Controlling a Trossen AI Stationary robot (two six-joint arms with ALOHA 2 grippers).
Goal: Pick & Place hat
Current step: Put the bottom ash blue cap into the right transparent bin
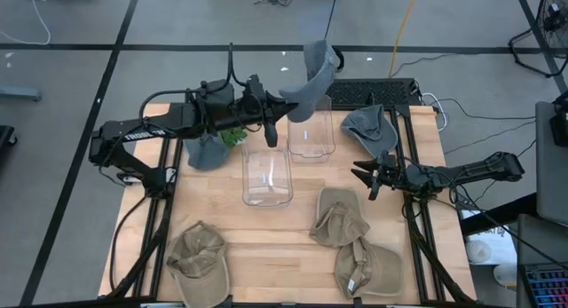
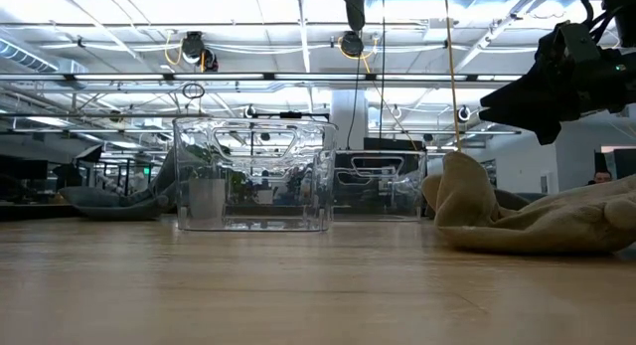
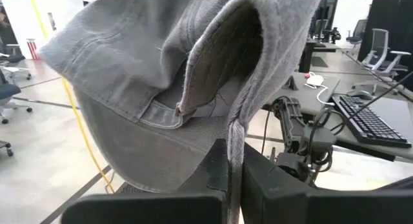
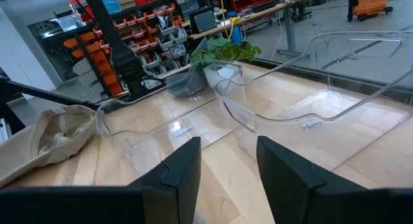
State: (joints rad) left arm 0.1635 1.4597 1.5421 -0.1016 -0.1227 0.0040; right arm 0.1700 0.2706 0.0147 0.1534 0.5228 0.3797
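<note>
In the high view my left gripper (image 1: 286,104) is shut on a grey hat (image 1: 312,75), lifted above the far clear bin (image 1: 311,135). The left wrist view fills with this grey hat (image 3: 168,75) over my left gripper (image 3: 233,153). A second clear bin (image 1: 266,177) stands nearer. Two other grey hats (image 1: 209,153) (image 1: 368,126) and three tan hats (image 1: 200,259) (image 1: 342,219) (image 1: 368,268) lie on the table. My right gripper (image 1: 368,177) (image 4: 229,153) is open, above the table right of the bins, touching nothing. My left gripper pinches a narrow folded edge of the grey hat's fabric (image 3: 235,130) between its two shut fingers. The fingers come in about level from the table's left. The hat is lifted clear of everything, and its crown and brim (image 3: 129,146) bulge out beyond the fingers.
A small green plant (image 1: 232,135) sits by the left arm. A black mesh-like panel lies at the far edge. Metal rails (image 1: 417,246) run along the table's sides. In the low view a tan hat (image 2: 517,216) lies right of the clear bin (image 2: 253,176).
</note>
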